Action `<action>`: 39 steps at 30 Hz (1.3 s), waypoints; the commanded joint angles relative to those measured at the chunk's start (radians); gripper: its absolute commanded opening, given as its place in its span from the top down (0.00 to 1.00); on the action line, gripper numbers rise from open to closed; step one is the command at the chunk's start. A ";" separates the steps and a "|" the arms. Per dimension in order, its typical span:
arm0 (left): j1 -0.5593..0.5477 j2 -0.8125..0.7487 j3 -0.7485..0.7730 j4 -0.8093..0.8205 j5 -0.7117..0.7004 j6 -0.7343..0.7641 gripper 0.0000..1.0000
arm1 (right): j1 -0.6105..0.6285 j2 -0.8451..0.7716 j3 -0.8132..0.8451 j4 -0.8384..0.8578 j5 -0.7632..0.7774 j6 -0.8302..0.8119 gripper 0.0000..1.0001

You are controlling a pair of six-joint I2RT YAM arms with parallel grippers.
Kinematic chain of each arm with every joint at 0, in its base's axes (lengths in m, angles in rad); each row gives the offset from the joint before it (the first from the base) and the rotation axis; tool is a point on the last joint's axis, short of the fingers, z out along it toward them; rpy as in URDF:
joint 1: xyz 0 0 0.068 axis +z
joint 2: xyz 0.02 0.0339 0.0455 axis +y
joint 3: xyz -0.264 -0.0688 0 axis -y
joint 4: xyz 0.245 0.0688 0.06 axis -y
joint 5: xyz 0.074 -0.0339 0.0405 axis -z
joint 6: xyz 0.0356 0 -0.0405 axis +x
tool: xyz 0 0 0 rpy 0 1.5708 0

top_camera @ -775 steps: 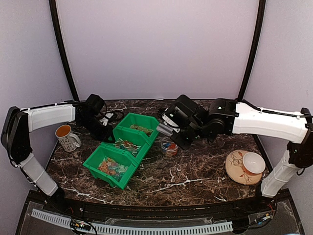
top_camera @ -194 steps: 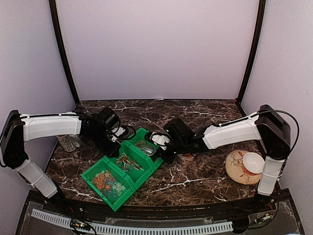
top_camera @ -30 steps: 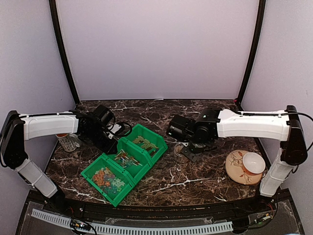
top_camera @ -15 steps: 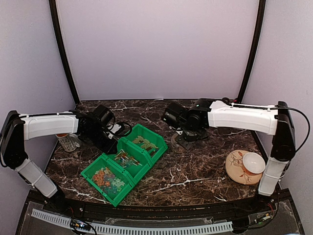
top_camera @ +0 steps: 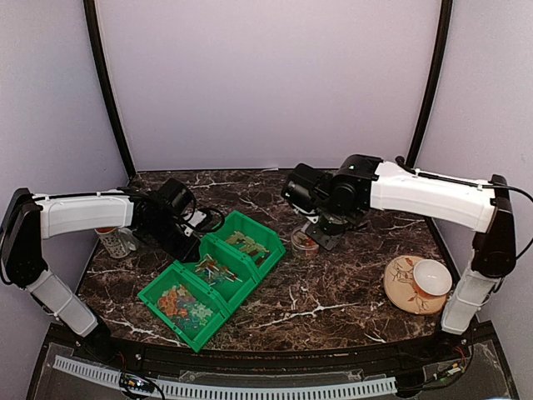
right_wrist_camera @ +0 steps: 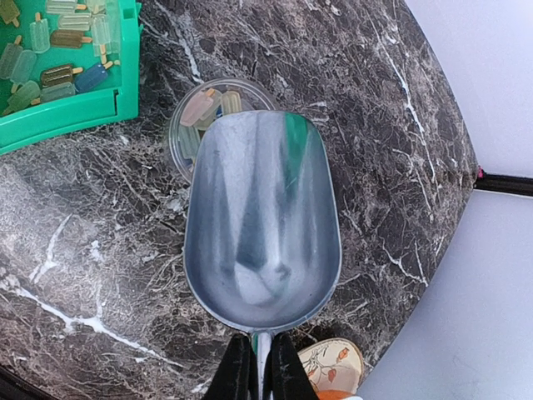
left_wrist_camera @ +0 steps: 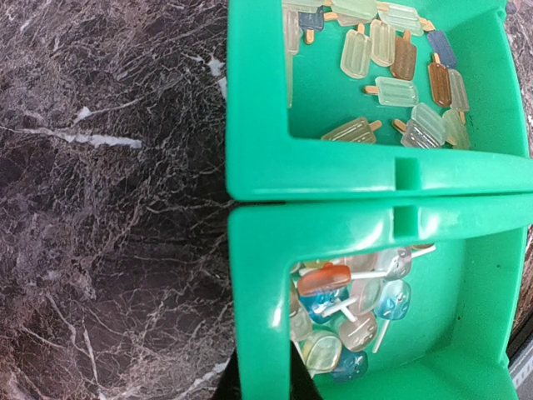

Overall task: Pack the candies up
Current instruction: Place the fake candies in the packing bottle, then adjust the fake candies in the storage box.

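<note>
The candies fill three joined green bins [top_camera: 250,254]: pale popsicle shapes [left_wrist_camera: 391,75] in the far one, lollipops [left_wrist_camera: 354,304] in the middle one, orange and green ones [top_camera: 185,304] in the near one. My left gripper [left_wrist_camera: 263,379] is shut on the middle bin's side wall [left_wrist_camera: 258,317]. My right gripper [right_wrist_camera: 261,362] is shut on the handle of an empty metal scoop [right_wrist_camera: 262,225]. The scoop's tip hangs over a small clear cup [right_wrist_camera: 187,117] that holds a few pale candies. From above, that cup [top_camera: 306,244] stands just right of the bins, under the right gripper [top_camera: 321,232].
A patterned mug [top_camera: 113,242] stands at the left behind the left arm. A decorated plate [top_camera: 401,292] carrying a white bowl [top_camera: 431,277] lies at the right, and its rim [right_wrist_camera: 333,367] shows near the scoop handle. The table is dark marble [left_wrist_camera: 108,208].
The right arm has moved slightly toward the plate side, with the scoop over the clear cup. The left arm and the bins have shifted a little.
</note>
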 commanded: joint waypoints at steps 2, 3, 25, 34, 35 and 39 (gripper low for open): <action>0.005 -0.042 0.008 0.037 0.051 -0.017 1.00 | 0.011 -0.046 -0.022 -0.004 0.021 -0.001 1.00; 0.006 -0.043 0.006 0.040 0.057 -0.018 1.00 | 0.012 -0.053 -0.029 0.002 0.017 -0.006 1.00; 0.137 -0.197 -0.253 0.563 0.828 -0.389 1.00 | -0.024 -0.274 -0.108 0.196 0.124 0.035 1.00; 0.138 -0.214 -0.235 0.524 0.782 -0.343 1.00 | -0.024 -0.272 -0.100 0.201 0.090 0.025 1.00; 0.137 -0.213 -0.223 0.483 0.744 -0.316 1.00 | -0.024 -0.274 -0.097 0.202 0.083 0.018 1.00; 0.136 -0.169 -0.113 0.211 0.516 -0.178 1.00 | 0.000 -0.289 -0.085 0.214 0.032 -0.044 1.00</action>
